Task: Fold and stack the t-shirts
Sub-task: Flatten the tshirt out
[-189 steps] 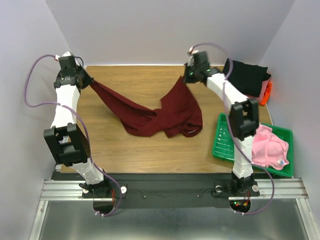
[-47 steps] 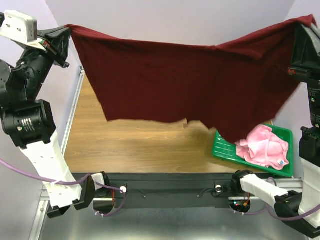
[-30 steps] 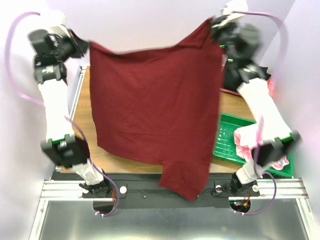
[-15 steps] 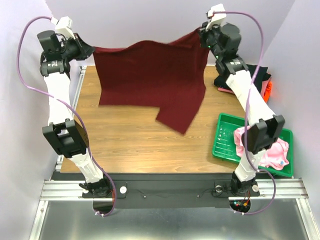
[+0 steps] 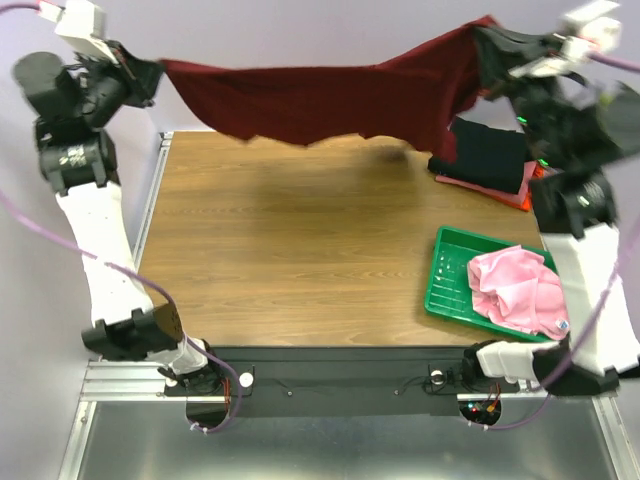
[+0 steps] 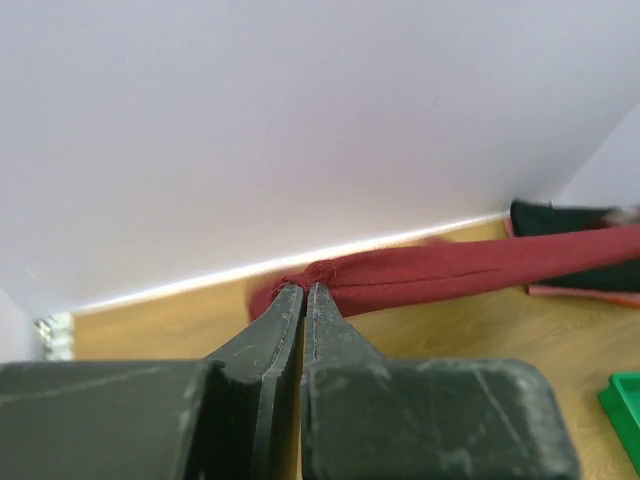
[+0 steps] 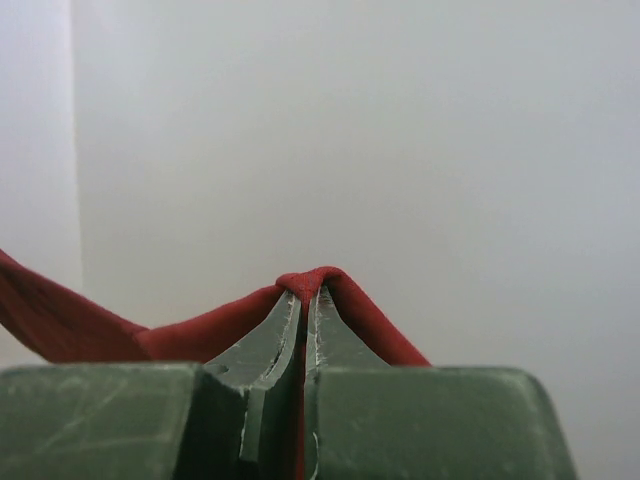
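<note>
While the left end effector [image 6: 305, 290] and right end effector [image 7: 304, 295] pinch corners of the dark maroon cloth t-shirt [image 5: 330, 100], stretched above the far edge of the wooden bench [image 5: 290, 250], fling it out toward the near side.

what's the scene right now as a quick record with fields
held item: maroon t-shirt, stretched in the air between both arms, over the far side of the table
left gripper: shut on one end of the shirt
right gripper: shut on the other end
tray: green tray at near right, holding a crumpled pink t-shirt
stack: black folded t-shirt on top, orange t-shirt showing beneath, far right
</note>
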Robot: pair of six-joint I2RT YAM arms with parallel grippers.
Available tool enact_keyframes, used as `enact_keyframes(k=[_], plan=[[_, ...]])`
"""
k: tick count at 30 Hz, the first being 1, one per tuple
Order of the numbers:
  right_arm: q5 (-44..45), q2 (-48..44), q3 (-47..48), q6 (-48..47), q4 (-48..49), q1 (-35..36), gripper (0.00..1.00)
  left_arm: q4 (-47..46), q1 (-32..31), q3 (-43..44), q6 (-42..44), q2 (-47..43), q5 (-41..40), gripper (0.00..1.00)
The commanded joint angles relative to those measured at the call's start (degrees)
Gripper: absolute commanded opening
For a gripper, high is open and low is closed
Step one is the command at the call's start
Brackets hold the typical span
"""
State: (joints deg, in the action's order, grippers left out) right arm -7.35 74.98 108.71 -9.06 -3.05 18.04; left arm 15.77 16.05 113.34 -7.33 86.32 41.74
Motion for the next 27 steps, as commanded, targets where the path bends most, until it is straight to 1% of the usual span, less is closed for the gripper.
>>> enact_keyframes(k=[1, 3, 6, 9, 12, 17, 22, 23, 26, 27], plan=[[-2.57, -5.54, 0.89, -0.35, 0.94, -0.03, 0.0, -1.45, 2.31, 7.32, 1.09, -5.29, -0.52, 0.0], [-3.1, -7.91, 1.77, 0.01, 0.68, -0.11, 0.0, 1.1, 2.75, 10.05, 2.06, -5.81, 0.27, 0.0], [-3.28, -10.02, 3.35, 0.01, 0.59, -0.11, 0.0, 1.54, 2.75, 10.41, 1.97, -7.66, 0.98, 0.0], [-3.45, -10.29, 5.37, 0.09, 0.59, -0.11, 0.01, 2.42, 2.75, 11.46, 2.58, -8.71, 1.24, 0.0], [-3.37, -9.24, 7.04, -0.08, 0.68, -0.11, 0.0, 3.83, 2.76, 11.99, 3.46, -9.07, -0.33, 0.0], [-2.58, -3.37, 11.6, 0.27, 0.68, -0.11, 0.0, 4.62, 2.84, 11.64, 3.73, -8.46, -1.56, 0.0], [1.11, 3.93, 14.42, -0.25, 0.76, -0.11, 0.01, 4.8, 3.11, 10.15, 3.29, -6.17, -2.45, 0.0], [1.55, 7.43, 14.95, -0.43, 0.85, -0.03, 0.01, 4.54, 3.02, 8.93, 2.77, -4.78, -2.27, 0.0], [3.13, 13.51, 16.18, -0.17, 0.76, -0.11, 0.01, 2.88, 3.02, 6.29, 0.93, -0.83, 0.17, 0.0], [3.48, 17.96, 16.62, -0.08, 0.76, -0.11, 0.01, 2.6, 3.02, 4.1, -0.3, 0.5, 0.88, 0.0]])
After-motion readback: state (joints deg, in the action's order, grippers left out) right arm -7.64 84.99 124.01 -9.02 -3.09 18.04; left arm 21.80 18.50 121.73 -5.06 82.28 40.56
